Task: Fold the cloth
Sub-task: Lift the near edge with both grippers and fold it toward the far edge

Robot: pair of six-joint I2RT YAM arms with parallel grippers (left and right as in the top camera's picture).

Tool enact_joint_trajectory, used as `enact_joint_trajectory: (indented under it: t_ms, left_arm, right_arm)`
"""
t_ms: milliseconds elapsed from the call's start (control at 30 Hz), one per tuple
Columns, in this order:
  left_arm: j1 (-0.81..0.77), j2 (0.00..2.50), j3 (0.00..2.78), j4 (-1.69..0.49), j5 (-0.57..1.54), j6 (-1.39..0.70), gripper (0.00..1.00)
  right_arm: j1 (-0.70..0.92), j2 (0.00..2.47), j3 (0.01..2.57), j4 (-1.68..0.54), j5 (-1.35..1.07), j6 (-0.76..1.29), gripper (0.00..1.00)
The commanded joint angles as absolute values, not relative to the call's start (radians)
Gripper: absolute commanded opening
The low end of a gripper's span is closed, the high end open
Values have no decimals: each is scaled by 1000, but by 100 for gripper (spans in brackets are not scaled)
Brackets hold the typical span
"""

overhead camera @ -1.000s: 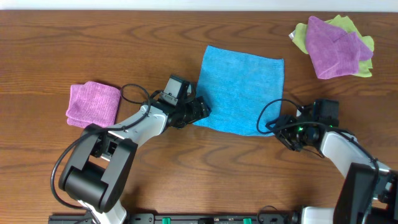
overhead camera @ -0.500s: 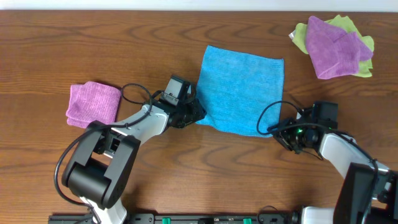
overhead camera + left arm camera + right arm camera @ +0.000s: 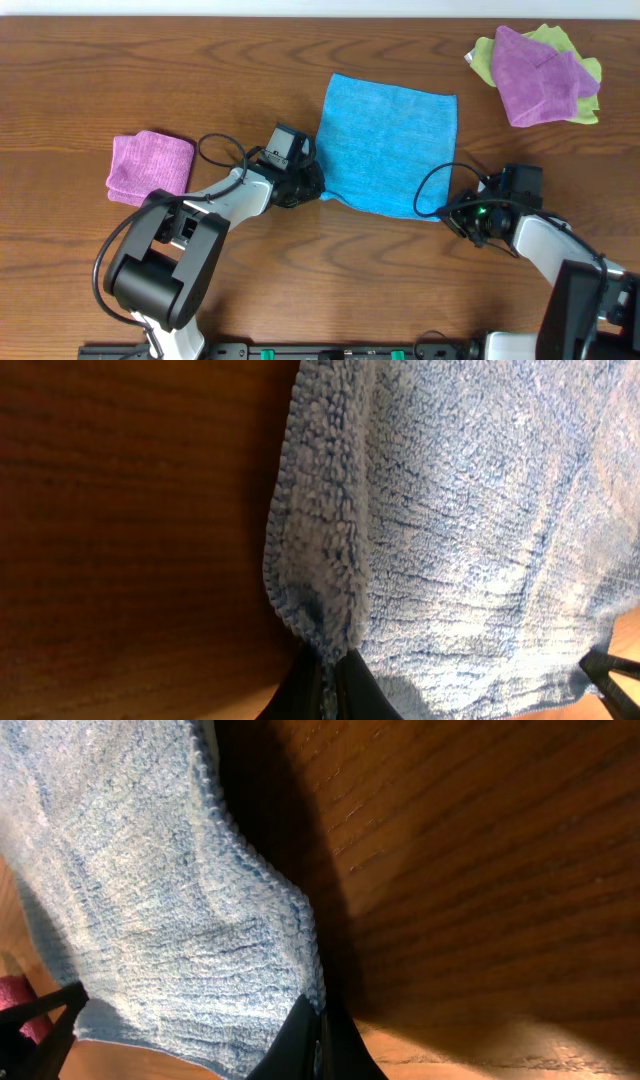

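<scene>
No writing, label, brand mark, number or sign is readable in any view, neither on the cloth [image 3: 388, 145] nor on the wooden bench [image 3: 60, 80].

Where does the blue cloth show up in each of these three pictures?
Overhead: the turquoise cloth lies spread flat at centre.
Left wrist: the turquoise cloth fills the right side.
Right wrist: the turquoise cloth fills the left side.
Shared landmark: the brown wooden table beneath it.
</scene>
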State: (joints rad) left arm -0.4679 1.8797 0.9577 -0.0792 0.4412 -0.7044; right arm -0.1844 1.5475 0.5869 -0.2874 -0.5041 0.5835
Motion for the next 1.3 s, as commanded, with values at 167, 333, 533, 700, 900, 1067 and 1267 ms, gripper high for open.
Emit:
enact_joint_trajectory:
  t_ms: [167,333,533,700,900,1067,1267]
  left_arm:
    - [-465,1901,951,-190,507,-623,6]
    - [-463,1898,951,-253,552,-596,6]
    - [-463,1850,951,-377,550,-525,6]
    - [-465,1787,951,-450,551,-509,6]
    - [-465,1714,951,-535,551,-509,6]
    - [-466,1658,951,-591,552,-512,6]
    - [-465,1636,951,-580,552,-543,6]
  right_arm:
    - [-175,1546,581,-383,-531,567,1]
    - [-175,1511,581,-459,-522,520,1]
    - [-176,1425,581,-558,-467,488,1]
    - [-176,1367,581,-639,-467,469,1]
    - [-176,1332,581,-745,-465,437,1]
    - [-176,1281,581,-787,-459,429,1]
    - [-176,1222,583,-753,-467,459,1]
